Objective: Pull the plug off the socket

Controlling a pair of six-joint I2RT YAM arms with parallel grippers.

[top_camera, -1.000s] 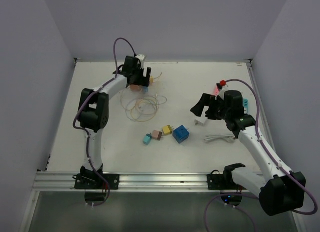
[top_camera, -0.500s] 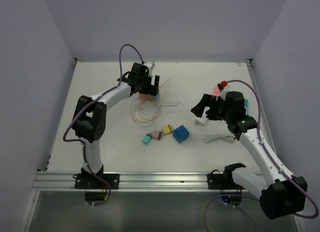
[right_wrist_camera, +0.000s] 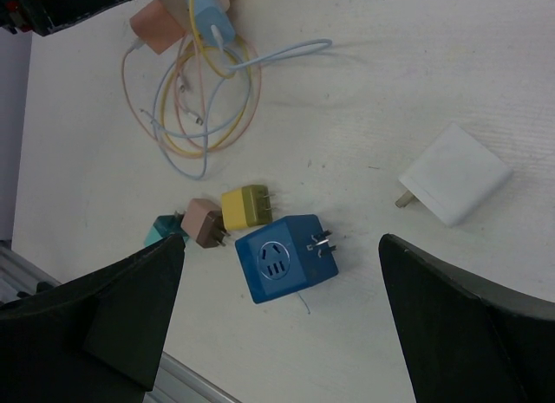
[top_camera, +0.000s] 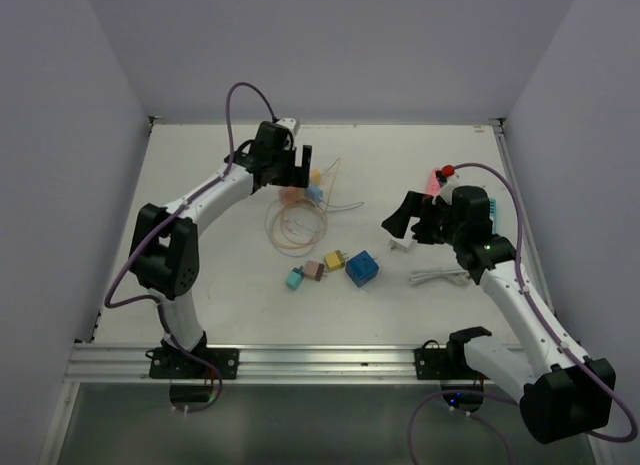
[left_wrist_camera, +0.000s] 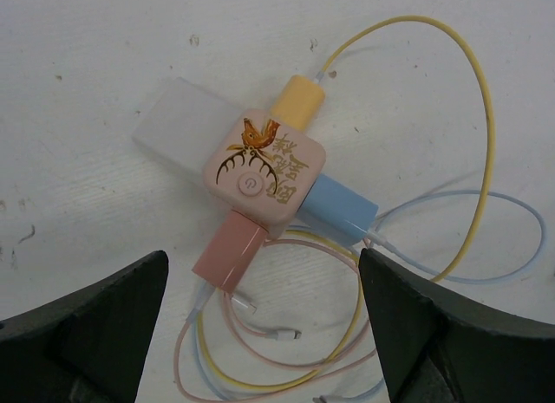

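Socket cube (left_wrist_camera: pixel 264 166), pink with a deer print, lies flat on the table (left_wrist_camera: pixel 78 48) at its far left-centre, under my left pincer (left_wrist_camera: pixel 264 329), whose jaws stand wide and empty. Four plugs stick out of its sides: white (left_wrist_camera: pixel 178 130), yellow (left_wrist_camera: pixel 300 102), blue (left_wrist_camera: pixel 340 209) and pink (left_wrist_camera: pixel 230 250). I judge it all light, hard, smooth plastic, so the cube will likely slide or lift with a pull unless pinned. I'd grip a plug across its flat faces, close to the cube, never by the thin, limp cables (left_wrist_camera: pixel 481 160). Their coil crowds the pink and blue side; the white side has bare table. My right pincer (right_wrist_camera: pixel 277 325), wide open and empty, hovers well apart.
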